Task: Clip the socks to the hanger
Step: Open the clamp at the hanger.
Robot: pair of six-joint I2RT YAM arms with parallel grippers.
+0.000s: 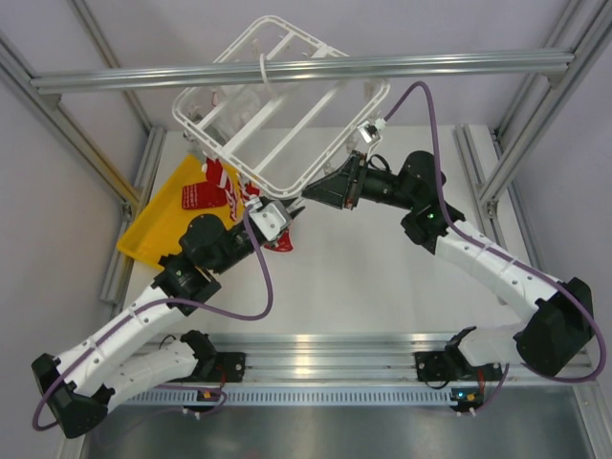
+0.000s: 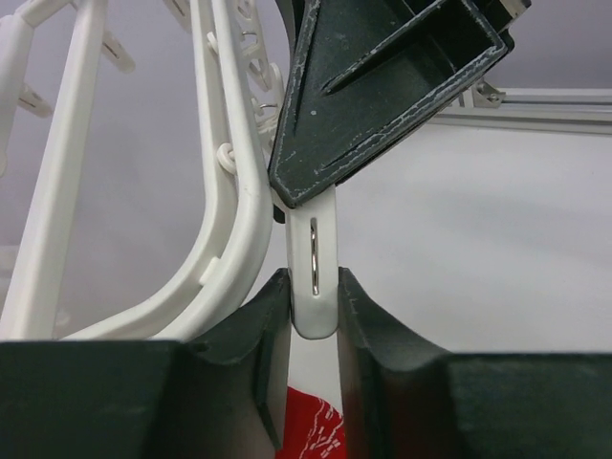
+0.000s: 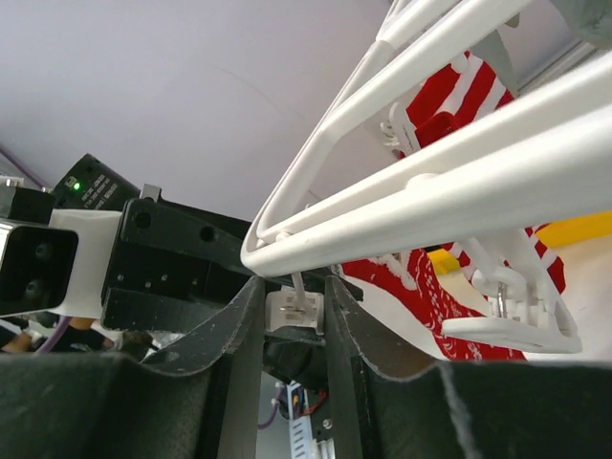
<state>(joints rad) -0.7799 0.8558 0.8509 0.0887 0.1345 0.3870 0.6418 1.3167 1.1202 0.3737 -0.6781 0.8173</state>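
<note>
yellow tray [image 1: 153, 225]: far left of the table, with spare socks [image 1: 203, 196] lying on it (not needed for this step).
left pincer [image 1: 287, 220]: narrow, at the clip's lower tip; fingers aimed up at the near corner of the hanger.
sock [image 2: 311, 426]: red with white markings, not gripped, hanging beyond and below my left fingers.
clip [image 2: 314, 239]: dangles from the hanger corner, long axis upright; its lower tip sits between my left fingertips, its upper end is in my right pincer.
hanger [image 2: 247, 206]: white frame, hung tilted above the table, its curved corner just left of the clip.
right pincer [image 3: 292, 285]: narrow, clamped on the clip's upper end, meeting the left pincer tip to tip.
governing relation: only the clip is between the two pincers, the sock hangs apart in the background; the left arm is the nearer one. judged next move: the left pincer opens and lets go of the clip's tip.
</note>
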